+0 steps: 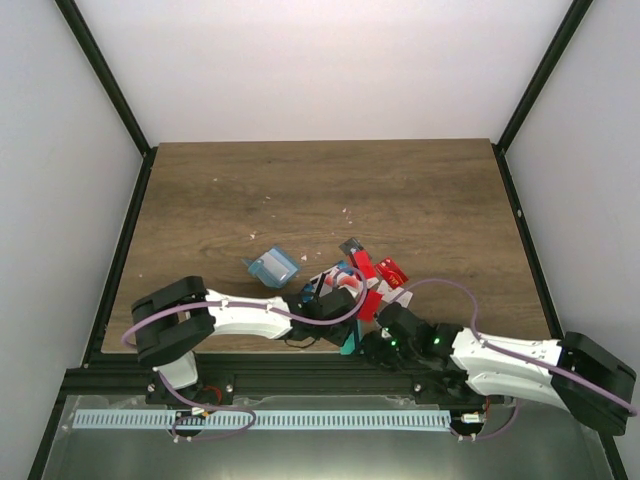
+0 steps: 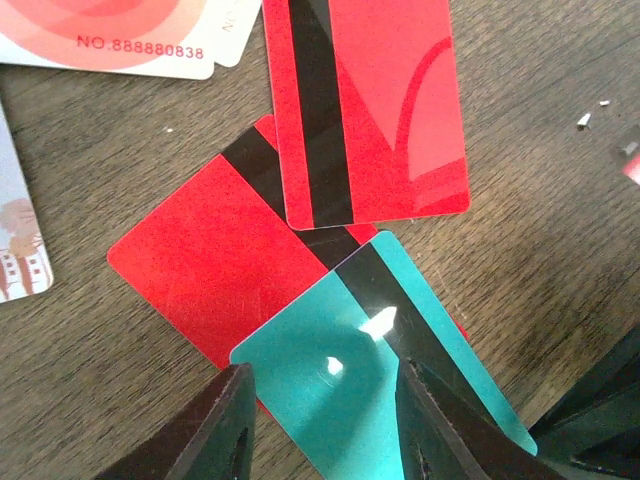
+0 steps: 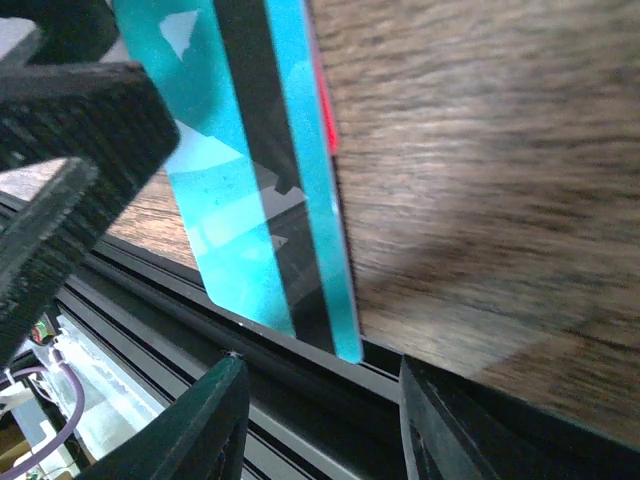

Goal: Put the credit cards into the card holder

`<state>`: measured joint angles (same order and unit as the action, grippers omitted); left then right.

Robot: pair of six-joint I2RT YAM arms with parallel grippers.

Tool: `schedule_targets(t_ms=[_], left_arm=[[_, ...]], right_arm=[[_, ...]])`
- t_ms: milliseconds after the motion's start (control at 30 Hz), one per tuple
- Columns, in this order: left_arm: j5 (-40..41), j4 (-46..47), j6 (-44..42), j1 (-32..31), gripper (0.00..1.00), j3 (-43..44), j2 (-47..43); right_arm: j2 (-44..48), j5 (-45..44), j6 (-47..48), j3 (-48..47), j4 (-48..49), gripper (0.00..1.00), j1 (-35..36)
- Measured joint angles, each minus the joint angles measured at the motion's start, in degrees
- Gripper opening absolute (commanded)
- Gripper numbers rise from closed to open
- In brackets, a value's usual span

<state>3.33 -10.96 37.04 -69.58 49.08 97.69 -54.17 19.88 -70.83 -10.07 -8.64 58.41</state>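
left gripper (image 2: 322, 385) sits low over the card pile with its jaws apart; both fingers (image 2: 225, 430) overlap a teal card (image 2: 300, 390) with a black stripe, and we cannot tell whether they press on it. we note that this teal card lies across a red card (image 2: 190, 265), and that a second red card (image 2: 395, 110) with a black stripe overlaps the far end of the first. a white card (image 2: 110, 30) with a red circle lies beyond these, at the top left of the left wrist view. right gripper (image 3: 320, 365) also has its jaws apart and clamps nothing; the near end of the teal card overhangs the table (image 3: 480, 150) edge just ahead of them. we locate the card holder (image 1: 272, 267) on the table, left of the pile, apart from both grippers
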Motion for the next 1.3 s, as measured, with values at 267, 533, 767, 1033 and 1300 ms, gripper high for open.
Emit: schedule_targets(t_ms=[267, 533, 767, 1033, 1300], left_arm=[[-1.4, 1.5, -1.6, -0.1, 0.39, 0.0, 0.5], [-3.3, 3.1, -4.0, -0.1, 0.39, -0.2, 0.8], [-5.2, 5.7, -4.7, -0.2, 0.38, -0.3, 1.5], [-5.6, 6.7, -4.7, -0.2, 0.38, -0.7, 1.6], [-5.6, 7.4, -4.4, -0.2, 0.37, -1.8, 0.8]], right_arm=[[0.0, -1.2, -2.6, 2.3, 5.7, 0.44, 0.1], [2.6, -3.4, -3.8, 4.5, 7.8, 0.40, 0.2], [3.8, -3.8, -3.1, 4.6, 7.8, 0.29, 0.2], [7.1, -5.8, -2.1, 4.6, 7.5, 0.17, 0.2], [6.8, -6.7, -2.4, 4.6, 7.0, 0.01, 0.2]])
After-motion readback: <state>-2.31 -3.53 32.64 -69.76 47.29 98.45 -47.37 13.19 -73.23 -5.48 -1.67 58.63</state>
